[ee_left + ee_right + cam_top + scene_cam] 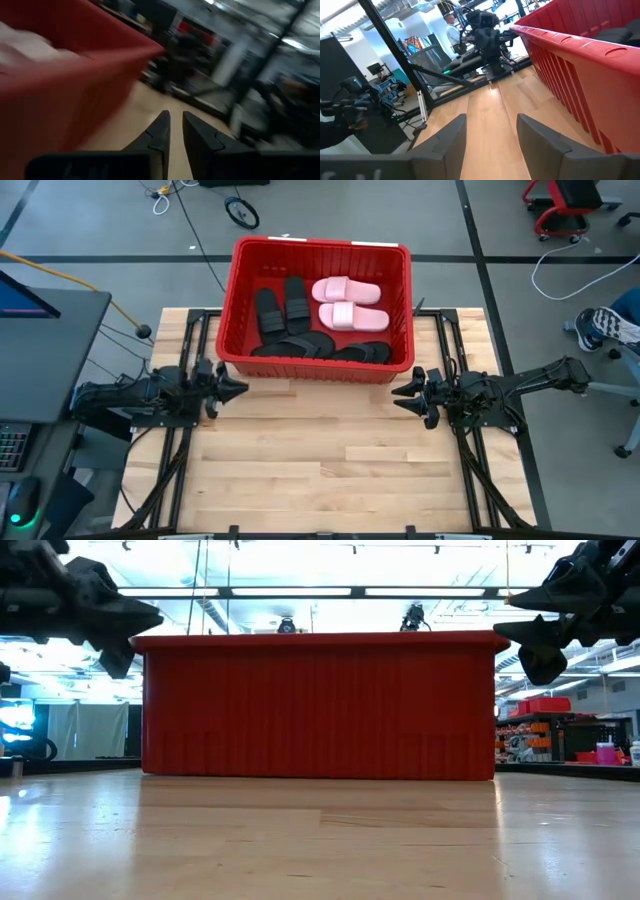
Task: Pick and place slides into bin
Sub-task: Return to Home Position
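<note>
The worktop (330,470) is pale wood planks, and from table height I see it run level to the bin (320,705).

My left gripper (240,389) hangs above the worktop toward its left edge. My right gripper (402,393) hangs toward the right edge. They point inward at each other, just in front of the bin's near corners.

Through the left wrist camera, the left fingers (159,131) are drawn nearly together with a thin slit between them, holding nothing. Through the right wrist camera, the right fingers (451,135) stand wide apart, also holding nothing.

The red bin sits at the middle of the worktop's far edge. From table height its solid near wall hides the contents. From above I see the slides lying in it, behind that wall and well apart from both sets of fingers. The pink pair (348,304) is side by side on the right, and the black slides (283,312) are on the left and along the near wall.

Beyond the worktop is grey floor (520,220), with a person's shoe (608,328) at the right. The right wrist camera alone shows a person (452,31) standing far back in the room.
</note>
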Controlling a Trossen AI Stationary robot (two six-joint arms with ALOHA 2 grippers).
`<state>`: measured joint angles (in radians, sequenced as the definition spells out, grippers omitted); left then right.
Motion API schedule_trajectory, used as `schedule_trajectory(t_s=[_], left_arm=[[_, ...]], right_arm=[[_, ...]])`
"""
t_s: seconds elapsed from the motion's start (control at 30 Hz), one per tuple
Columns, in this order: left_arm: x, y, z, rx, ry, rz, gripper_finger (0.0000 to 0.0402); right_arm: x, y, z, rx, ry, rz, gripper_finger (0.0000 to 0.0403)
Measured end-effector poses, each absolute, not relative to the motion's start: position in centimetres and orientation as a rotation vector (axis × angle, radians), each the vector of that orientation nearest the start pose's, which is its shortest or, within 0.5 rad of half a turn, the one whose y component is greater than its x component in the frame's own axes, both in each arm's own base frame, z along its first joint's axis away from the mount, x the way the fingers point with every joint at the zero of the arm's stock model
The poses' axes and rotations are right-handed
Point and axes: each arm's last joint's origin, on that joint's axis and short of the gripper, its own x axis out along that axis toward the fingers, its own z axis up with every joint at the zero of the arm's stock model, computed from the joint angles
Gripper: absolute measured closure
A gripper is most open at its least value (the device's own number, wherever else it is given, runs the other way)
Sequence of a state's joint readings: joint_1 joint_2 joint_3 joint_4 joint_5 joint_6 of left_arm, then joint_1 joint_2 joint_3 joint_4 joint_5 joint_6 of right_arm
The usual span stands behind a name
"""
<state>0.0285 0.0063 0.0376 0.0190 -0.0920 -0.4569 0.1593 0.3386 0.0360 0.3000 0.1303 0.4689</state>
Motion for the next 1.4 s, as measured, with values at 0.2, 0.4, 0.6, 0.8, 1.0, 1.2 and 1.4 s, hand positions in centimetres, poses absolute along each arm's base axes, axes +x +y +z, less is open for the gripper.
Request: schedule_trajectory(t_s=[0.2,0.4,0.6,0.8,1.0,1.2,1.4], left_arm=[[9.6,0.1,17.7,-0.48,-0.029,-0.047,0.0357],[9.5,0.1,17.2,-0.493,0.015,-0.012,0.0354],[9.5,0.2,17.2,-0.513,0.018,-0.006,0.0346],[9.5,0.2,17.2,-0.513,0.019,-0.007,0.0349],[9.5,0.2,17.2,-0.513,0.02,-0.006,0.0352],[9.5,0.2,17.2,-0.513,0.021,-0.006,0.0342],[9.5,0.2,17.2,-0.513,0.022,-0.007,0.0343]], right_arm=[[11.8,1.5,17.5,0.468,0.009,0.028,0.0223],[11.5,1.5,17.8,0.472,-0.018,0.035,0.0223],[10.8,1.4,18.7,0.485,-0.104,0.055,0.0223],[10.6,1.3,18.9,0.488,-0.126,0.061,0.0223],[10.6,1.3,18.9,0.488,-0.126,0.061,0.0223],[10.6,1.3,18.9,0.488,-0.126,0.061,0.0223],[10.6,1.3,17.6,0.481,-0.075,0.049,0.0223]])
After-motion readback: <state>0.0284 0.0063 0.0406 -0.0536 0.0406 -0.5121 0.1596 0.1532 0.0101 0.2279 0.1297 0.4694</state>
